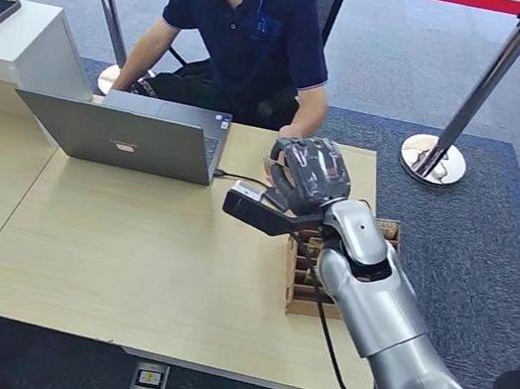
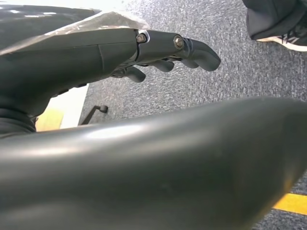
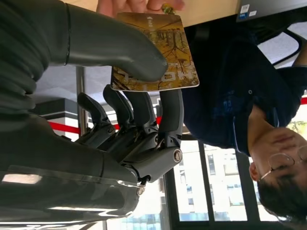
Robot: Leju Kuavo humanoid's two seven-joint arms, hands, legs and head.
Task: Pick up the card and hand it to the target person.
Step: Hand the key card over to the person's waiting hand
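Fingers and thumb of the right hand pinch the gold card, held out over the worktop toward the seated person, whose fingertips touch its far edge. Left hand hangs above carpet, fingers loosely extended, holding nothing.

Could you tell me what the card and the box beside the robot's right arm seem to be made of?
Card: looks like glossy plastic with a printed golden-brown picture; it stays flat in the right robot hand, with a sheen. Box: probably plain unfinished wood or thick cardboard, matte tan with slotted walls; I can't tell which.
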